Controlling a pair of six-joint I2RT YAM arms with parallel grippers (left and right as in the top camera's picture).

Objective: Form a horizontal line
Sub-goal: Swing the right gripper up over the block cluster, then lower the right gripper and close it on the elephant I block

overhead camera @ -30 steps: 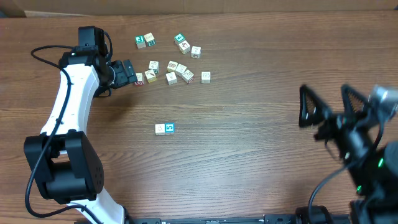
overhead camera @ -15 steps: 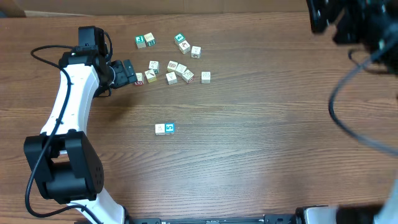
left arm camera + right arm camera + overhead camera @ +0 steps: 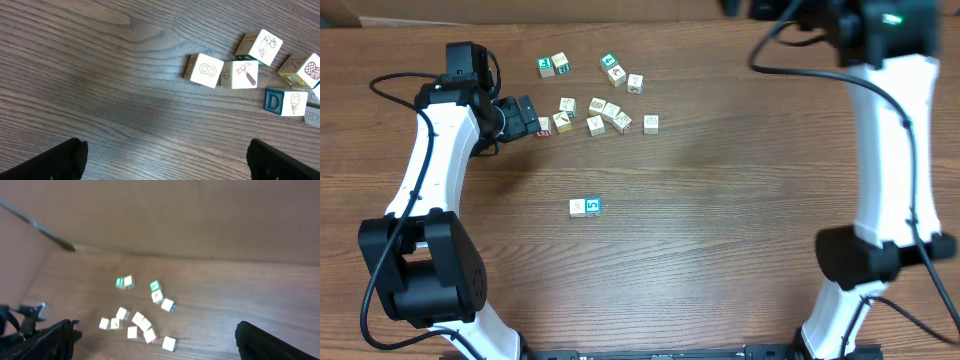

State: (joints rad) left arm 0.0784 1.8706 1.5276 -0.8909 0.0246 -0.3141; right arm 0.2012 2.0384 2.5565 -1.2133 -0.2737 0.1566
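Note:
Two cubes lie touching side by side mid-table: a whitish cube and the blue-faced "5" cube. Several more whitish cubes lie loose in a cluster at the back. My left gripper is open and empty at the cluster's left end, just left of a small cube. In the left wrist view its fingers frame bare wood, with an "8" cube and a hammer cube ahead. My right gripper is open and empty, raised high; the overhead view shows only its arm.
Green-faced cubes lie at the back of the cluster, and one cube sits at its right end. A bird cube, a pineapple cube and a "D" cube lie ahead of the left gripper. A cardboard wall bounds the far edge.
The right arm, already raised high, has swung toward the table's far edge. The left arm and all cubes have not moved.

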